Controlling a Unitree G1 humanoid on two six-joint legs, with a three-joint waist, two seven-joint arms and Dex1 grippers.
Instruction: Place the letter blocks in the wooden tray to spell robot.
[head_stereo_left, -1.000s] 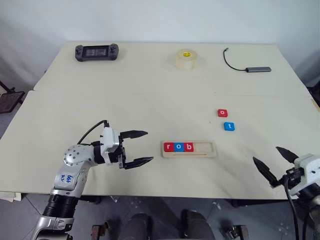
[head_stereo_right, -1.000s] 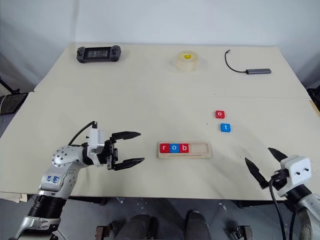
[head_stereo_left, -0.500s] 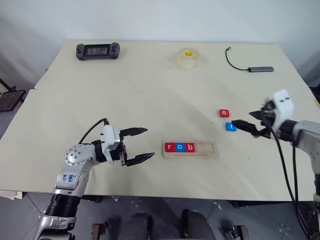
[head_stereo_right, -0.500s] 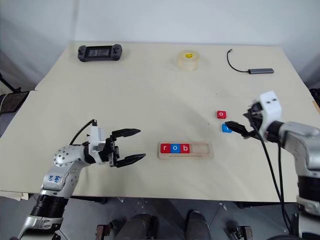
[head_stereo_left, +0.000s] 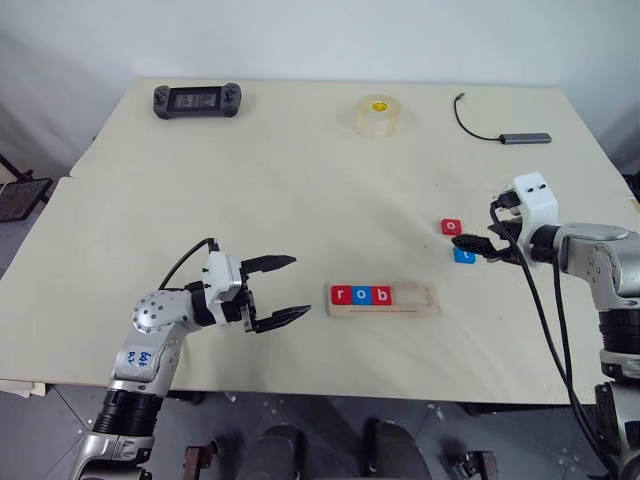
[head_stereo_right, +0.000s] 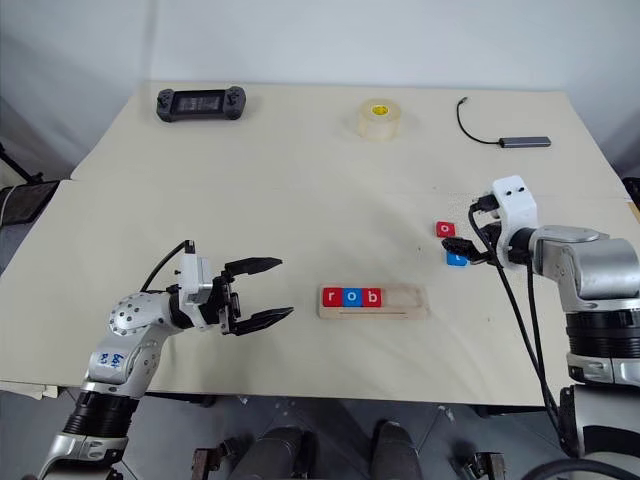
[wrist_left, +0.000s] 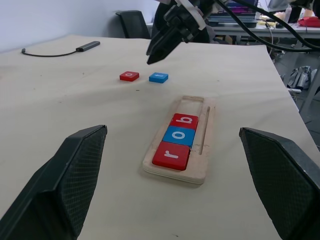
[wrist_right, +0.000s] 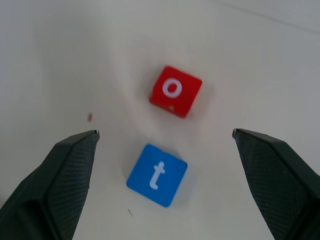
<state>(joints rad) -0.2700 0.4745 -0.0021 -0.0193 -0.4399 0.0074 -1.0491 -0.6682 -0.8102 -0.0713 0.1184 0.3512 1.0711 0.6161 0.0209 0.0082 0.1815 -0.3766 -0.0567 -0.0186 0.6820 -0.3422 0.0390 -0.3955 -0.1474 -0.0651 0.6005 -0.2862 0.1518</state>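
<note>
The wooden tray (head_stereo_left: 418, 298) lies near the table's front middle. In its left part sit a red "r" block (head_stereo_left: 339, 294), a blue "o" block (head_stereo_left: 359, 294) and a red "b" block (head_stereo_left: 379, 294). A loose red "o" block (head_stereo_left: 452, 227) and a loose blue "t" block (head_stereo_left: 464, 255) lie on the table to the tray's far right. My right gripper (head_stereo_left: 478, 247) hangs open just above these two, which show between its fingers (wrist_right: 75, 175) in the right wrist view. My left gripper (head_stereo_left: 299, 286) stands open and empty left of the tray, pointing at it.
At the table's far side lie a black game controller (head_stereo_left: 195, 100), a roll of tape (head_stereo_left: 378, 115) and a black cable with a grey adapter (head_stereo_left: 522, 137). A seam crosses the table behind the loose blocks.
My right arm has come up from the table's near right edge, forward and leftward, to hover over the two loose blocks. The left arm has stayed put.
</note>
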